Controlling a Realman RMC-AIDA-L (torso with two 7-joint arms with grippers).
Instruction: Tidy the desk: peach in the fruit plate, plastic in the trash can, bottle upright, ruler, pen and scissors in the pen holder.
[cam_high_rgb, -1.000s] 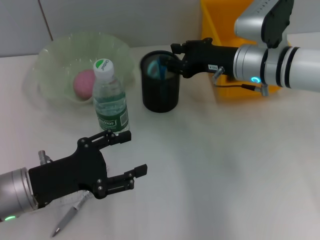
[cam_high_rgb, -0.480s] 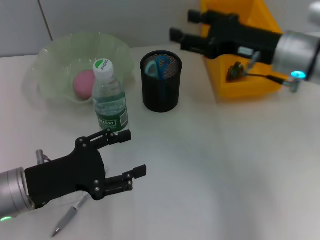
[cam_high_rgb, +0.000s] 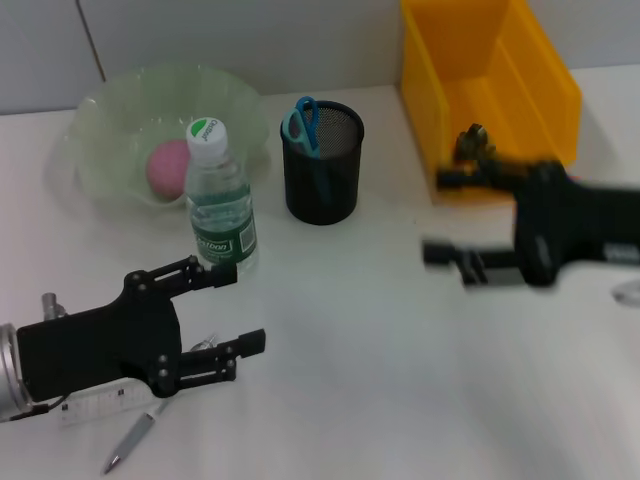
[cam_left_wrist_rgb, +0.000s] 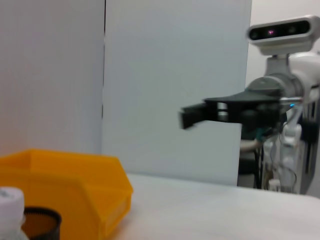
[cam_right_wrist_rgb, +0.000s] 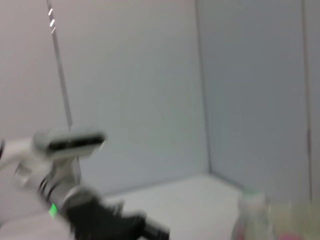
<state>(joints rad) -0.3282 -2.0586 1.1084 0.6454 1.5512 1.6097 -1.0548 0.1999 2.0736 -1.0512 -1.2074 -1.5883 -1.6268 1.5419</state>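
Note:
A pink peach (cam_high_rgb: 167, 167) lies in the green fruit plate (cam_high_rgb: 110, 110). Beside the plate, the bottle (cam_high_rgb: 220, 200) stands upright. Blue-handled scissors (cam_high_rgb: 300, 120) stick out of the black mesh pen holder (cam_high_rgb: 322, 165). Low over the near left of the table, my left gripper (cam_high_rgb: 235, 308) is open and holds nothing. The ruler (cam_high_rgb: 95, 405) lies partly under it, and the pen (cam_high_rgb: 135, 440) lies by the front edge. My right gripper (cam_high_rgb: 442, 215) is blurred, open and empty, in front of the yellow trash can (cam_high_rgb: 520, 60). A dark crumpled piece of plastic (cam_high_rgb: 472, 140) sits inside the can's front wall.
The left wrist view shows the yellow trash can (cam_left_wrist_rgb: 65, 185), the bottle cap (cam_left_wrist_rgb: 9, 200) and the right gripper (cam_left_wrist_rgb: 192, 114) farther off. The right wrist view is blurred and shows the left arm (cam_right_wrist_rgb: 100, 220) and the bottle (cam_right_wrist_rgb: 250, 210).
My right arm has drawn back from the pen holder and swung up and toward the near right side of the table. The scissors stay in the holder. My left gripper has shifted slightly to the left.

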